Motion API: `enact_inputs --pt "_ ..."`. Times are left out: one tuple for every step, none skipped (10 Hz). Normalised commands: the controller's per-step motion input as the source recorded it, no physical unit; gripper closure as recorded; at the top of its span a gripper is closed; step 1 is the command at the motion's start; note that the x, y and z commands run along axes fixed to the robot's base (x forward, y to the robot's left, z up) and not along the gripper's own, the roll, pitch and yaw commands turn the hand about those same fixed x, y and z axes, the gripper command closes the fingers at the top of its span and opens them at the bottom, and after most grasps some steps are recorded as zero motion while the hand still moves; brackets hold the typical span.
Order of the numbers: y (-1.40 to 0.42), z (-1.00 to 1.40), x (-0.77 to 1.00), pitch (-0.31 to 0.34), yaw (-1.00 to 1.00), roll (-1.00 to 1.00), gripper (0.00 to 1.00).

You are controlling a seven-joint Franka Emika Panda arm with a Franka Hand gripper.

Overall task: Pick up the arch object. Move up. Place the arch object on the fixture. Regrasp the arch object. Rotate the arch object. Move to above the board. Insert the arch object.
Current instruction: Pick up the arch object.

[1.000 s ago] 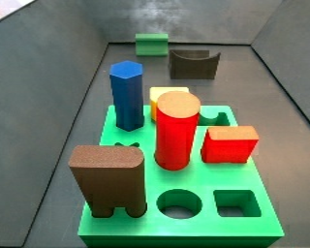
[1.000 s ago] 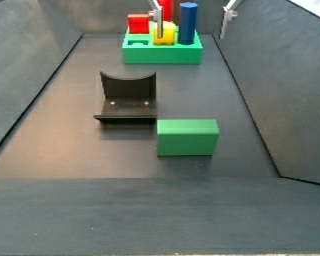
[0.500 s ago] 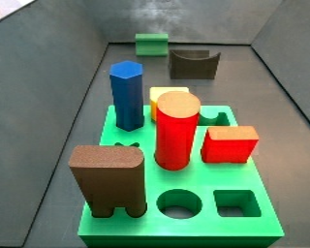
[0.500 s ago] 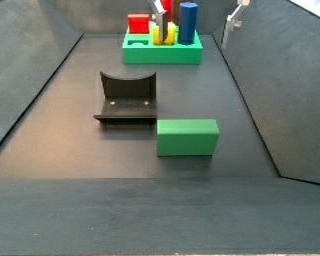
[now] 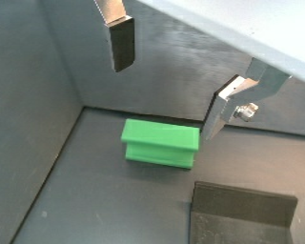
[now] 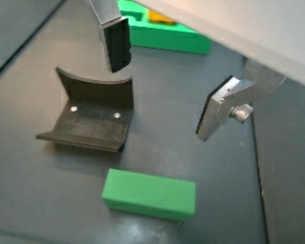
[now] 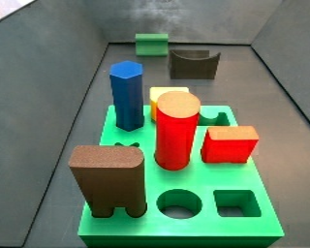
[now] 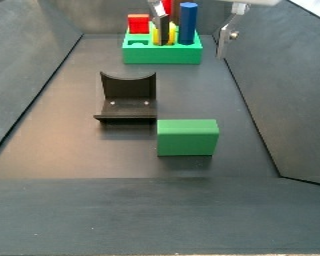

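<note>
In a side view the arch object (image 8: 187,137) lies flat on the floor nearest the camera, the fixture (image 8: 127,97) just behind it, the board (image 8: 162,50) far back, while the gripper (image 6: 162,81) hangs above, fingers apart and empty.

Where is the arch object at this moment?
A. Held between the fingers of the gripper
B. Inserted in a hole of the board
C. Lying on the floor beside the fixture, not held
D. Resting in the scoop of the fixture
C. In a side view the arch object lies on the floor next to the fixture, and in a wrist view the gripper hangs open above the floor with nothing between its fingers.
</note>
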Motion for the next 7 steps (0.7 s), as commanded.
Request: enact_inputs --pt "0.11 -0.08 0.15 0.0 -0.89 0.0 0.0" --pt "0.11 -0.07 0.15 0.0 -0.9 0.0 0.0" --pt "0.1 -0.08 0.16 0.0 -0.9 0.0 0.0" --pt "0.08 -0.13 0.13 0.0 -0.93 0.0 0.0" --pt "0.05 -0.2 0.09 0.0 -0.96 0.0 0.0" --pt "0.05 -0.21 0.09 0.0 -0.96 0.0 0.0" --pt "0.05 -0.23 0.08 0.0 -0.97 0.0 0.0"
